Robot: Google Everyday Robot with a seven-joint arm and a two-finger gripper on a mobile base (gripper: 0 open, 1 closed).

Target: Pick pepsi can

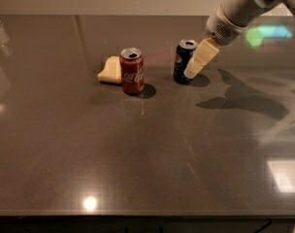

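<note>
The pepsi can (183, 61) is dark blue with a round red-white-blue logo and a silver top. It stands upright at the back middle of the dark table (138, 144). My gripper (198, 62) comes in from the upper right on a white arm. Its cream-coloured finger (202, 58) reaches down and overlaps the can's right side. I cannot tell whether it touches the can.
A red Coca-Cola can (132, 71) stands upright to the left of the pepsi can. A pale yellow sponge-like block (110, 70) lies against its left side. The arm's shadow (244, 101) falls on the table to the right.
</note>
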